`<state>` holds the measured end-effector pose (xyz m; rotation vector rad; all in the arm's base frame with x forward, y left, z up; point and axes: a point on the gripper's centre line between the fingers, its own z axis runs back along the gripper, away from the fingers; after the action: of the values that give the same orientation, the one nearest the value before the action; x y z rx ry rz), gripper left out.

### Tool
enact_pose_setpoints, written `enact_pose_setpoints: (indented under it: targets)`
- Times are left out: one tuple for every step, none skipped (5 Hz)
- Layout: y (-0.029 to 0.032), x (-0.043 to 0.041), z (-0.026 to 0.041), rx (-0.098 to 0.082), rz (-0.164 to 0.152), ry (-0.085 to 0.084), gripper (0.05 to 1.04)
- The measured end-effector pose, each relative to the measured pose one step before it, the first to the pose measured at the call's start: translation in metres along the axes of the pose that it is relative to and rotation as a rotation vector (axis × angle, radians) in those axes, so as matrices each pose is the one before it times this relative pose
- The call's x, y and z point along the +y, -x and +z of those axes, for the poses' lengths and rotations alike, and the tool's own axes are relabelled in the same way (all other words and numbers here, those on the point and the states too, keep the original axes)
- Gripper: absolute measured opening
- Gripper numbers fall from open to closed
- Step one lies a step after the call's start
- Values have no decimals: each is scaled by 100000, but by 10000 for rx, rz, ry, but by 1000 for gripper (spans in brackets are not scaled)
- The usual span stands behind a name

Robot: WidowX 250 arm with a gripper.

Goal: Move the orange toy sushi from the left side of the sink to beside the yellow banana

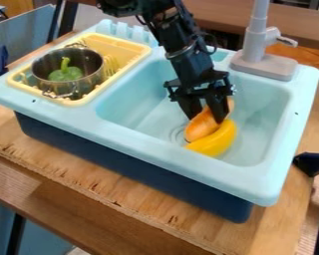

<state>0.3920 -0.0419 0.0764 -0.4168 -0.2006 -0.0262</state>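
The gripper [206, 114] hangs down into the right part of the light blue sink [132, 107], at an orange, rounded, elongated object [201, 125]. It covers part of that object, and whether it holds it cannot be made out. Against the orange object's lower right side lies a curved yellow banana-like object [216, 141], near the basin's front wall.
On the sink's left side, a yellow rack [132, 42] holds a metal pot [89, 68] with a green pepper [66, 73] inside. A grey faucet [256, 47] stands at the back right rim. The wooden table [145, 211] extends in front.
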Motion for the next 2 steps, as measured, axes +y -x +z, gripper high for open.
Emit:
enact_pose_setpoints:
  targets:
    - [621, 299, 54, 339, 60, -166, 635]
    - [1619, 1601, 1908, -277, 678, -619, 918]
